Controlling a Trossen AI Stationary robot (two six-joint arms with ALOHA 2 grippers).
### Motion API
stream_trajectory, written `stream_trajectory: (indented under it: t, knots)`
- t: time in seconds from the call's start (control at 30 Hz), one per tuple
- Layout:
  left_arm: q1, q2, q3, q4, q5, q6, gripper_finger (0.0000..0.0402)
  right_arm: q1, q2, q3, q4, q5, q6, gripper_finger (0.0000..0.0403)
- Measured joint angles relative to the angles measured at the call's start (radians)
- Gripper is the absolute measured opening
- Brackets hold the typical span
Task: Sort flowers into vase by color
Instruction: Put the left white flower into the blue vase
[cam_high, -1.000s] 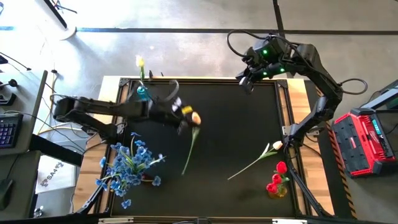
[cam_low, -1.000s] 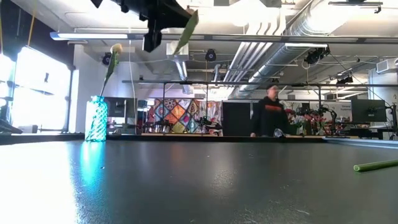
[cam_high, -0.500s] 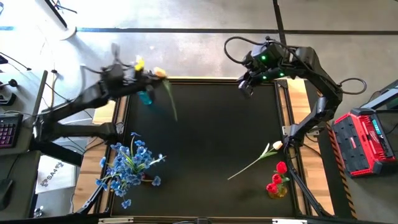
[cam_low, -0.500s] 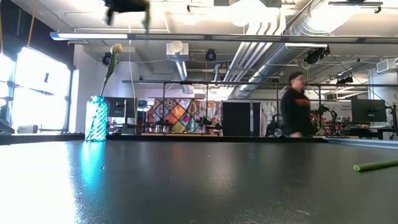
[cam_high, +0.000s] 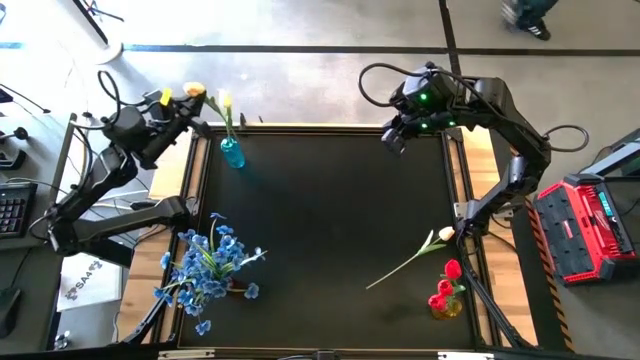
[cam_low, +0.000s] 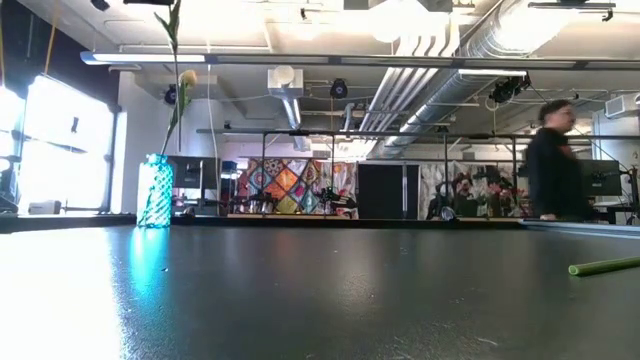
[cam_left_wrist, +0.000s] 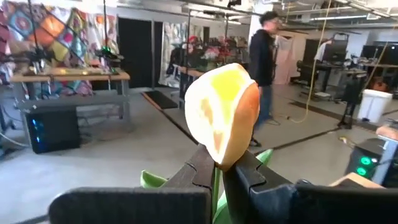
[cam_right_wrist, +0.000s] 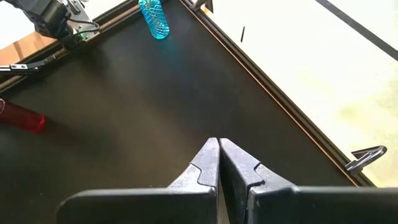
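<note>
Right now the left gripper (cam_high: 186, 97) has its jaws clamped on a cream-yellow tulip (cam_left_wrist: 222, 114) just under the bloom, held up off the far-left corner of the worktop (cam_high: 330, 210), beside the blue vase (cam_high: 232, 152) w/ one tulip already in. Risk: long stem hangs free, vase mouth narrow, so the tip could miss, or knock the vase over. Right gripper (cam_right_wrist: 218, 147), jaws closed & empty, waits at far right. Another yellow tulip (cam_high: 436, 238) lies near right.

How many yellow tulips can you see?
3: one yellow tulip in the blue vase, one in the left gripper, one lying on the table near the red flowers.
</note>
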Motion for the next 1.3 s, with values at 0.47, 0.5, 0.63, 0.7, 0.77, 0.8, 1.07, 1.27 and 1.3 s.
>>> stream_trajectory:
  t: [0.47,0.5,0.63,0.7,0.77,0.8,1.07,1.27,1.3]
  knots:
    - [0.076,0.025,0.0,-0.022,-0.045,0.087,0.0004,0.0,0.0,0.0,0.0,0.018,0.038,0.0]
    - [0.078,0.032,0.0,-0.026,-0.044,0.094,0.0004,0.0,0.0,0.0,0.0,0.02,0.042,0.0]
    - [0.082,0.058,0.0,-0.044,-0.042,0.092,0.0004,0.0,0.0,0.0,0.0,0.027,0.046,0.0]
    - [0.082,0.071,0.0,-0.059,-0.042,0.072,0.0004,0.0,0.0,0.0,0.0,0.027,0.049,0.0]
    - [0.082,0.084,0.0,-0.071,-0.043,0.035,0.0006,0.0,0.0,0.0,0.0,0.027,0.049,0.0]
    - [0.082,0.09,0.0,-0.077,-0.046,0.012,0.0009,0.0,0.0,0.0,0.0,0.027,0.049,0.0]
    - [0.082,0.143,0.0,-0.222,-0.09,-0.114,0.0099,0.0,0.0,0.0,-0.042,0.032,0.08,0.0]
    - [0.082,0.14,0.003,-0.312,-0.109,-0.194,0.017,0.006,-0.017,-0.095,-0.083,0.155,0.187,0.0]
    - [0.082,0.14,0.013,-0.344,-0.094,-0.204,0.0178,0.006,-0.018,-0.124,-0.074,0.158,0.208,0.0]
